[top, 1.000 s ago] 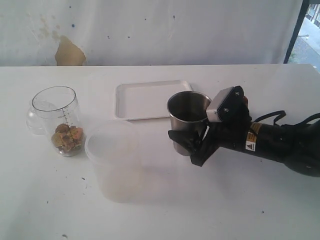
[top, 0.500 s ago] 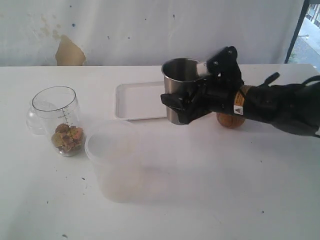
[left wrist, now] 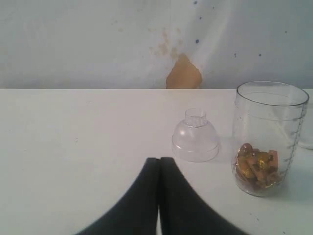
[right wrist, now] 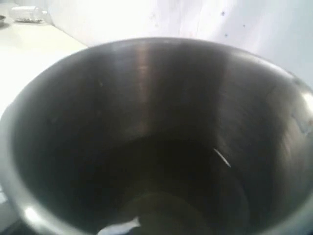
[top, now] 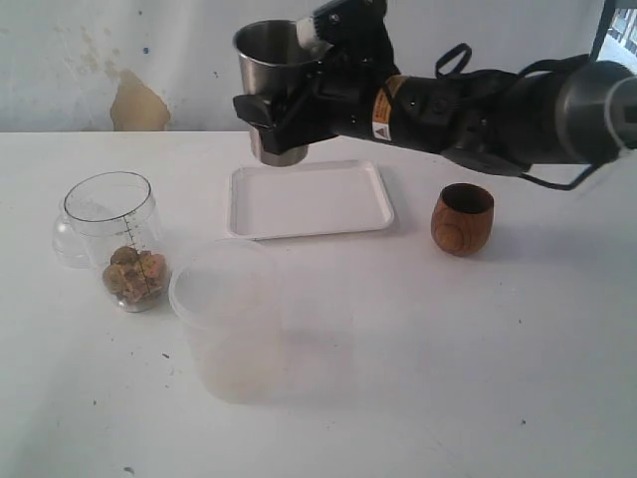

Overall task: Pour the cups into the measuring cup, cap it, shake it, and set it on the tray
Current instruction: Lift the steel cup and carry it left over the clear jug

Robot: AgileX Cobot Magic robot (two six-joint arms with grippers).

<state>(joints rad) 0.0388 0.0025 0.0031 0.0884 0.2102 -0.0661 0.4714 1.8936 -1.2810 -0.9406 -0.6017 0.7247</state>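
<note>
My right gripper (top: 287,112) is shut on the shiny steel tumbler (top: 265,52) and holds it upright, high above the far left corner of the white tray (top: 309,199). The tumbler's dark inside (right wrist: 156,122) fills the right wrist view and hides the fingers. The brown wooden cup (top: 463,219) stands right of the tray. The measuring cup (top: 114,239) stands at the left with golden-brown pieces in its bottom (left wrist: 257,166). Its clear domed cap (left wrist: 195,139) lies beside it. My left gripper (left wrist: 159,161) is shut and empty, short of the cap.
A big frosted plastic tub (top: 234,319) stands open between the measuring cup and the tray's near side. A white wall with a brown patch (top: 137,105) backs the table. My left arm is outside the exterior view.
My right arm has lifted the tumbler off the table and carried it up and to the left, from right of the tray to above its far left corner. The wooden cup has come into sight.
</note>
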